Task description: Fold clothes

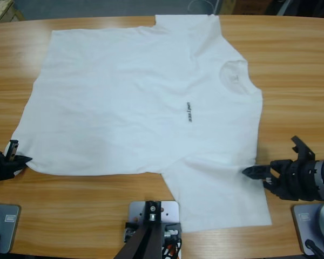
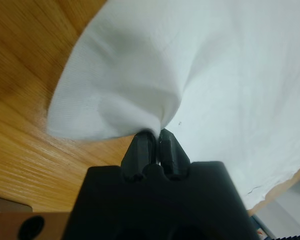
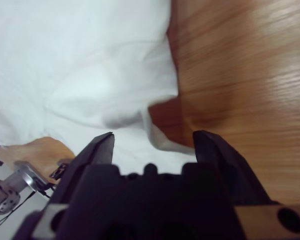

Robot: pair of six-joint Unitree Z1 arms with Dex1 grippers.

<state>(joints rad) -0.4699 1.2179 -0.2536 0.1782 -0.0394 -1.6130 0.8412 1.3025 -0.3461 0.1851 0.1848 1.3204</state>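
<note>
1. A white T-shirt (image 1: 135,102) is spread flat on the wooden table (image 1: 302,70), its collar (image 1: 235,75) turned to the right and its hem to the left.
2. A small dark print (image 1: 187,112) is seen on the chest, near the middle of the cloth.
3. One sleeve (image 1: 221,197) lies toward the near edge of the table; the other reaches the far edge.
4. The left gripper (image 1: 22,160) is found at the near left corner of the hem. In the left wrist view its jaws are pressed together on a pinch of the cloth (image 2: 150,131), which is drawn up into a small peak.
5. The right gripper (image 1: 254,172) is placed at the near right, at the seam where the near sleeve meets the body. In the right wrist view its jaws are spread wide, with a raised fold (image 3: 160,135) of the cloth between them and nothing clamped.
</note>
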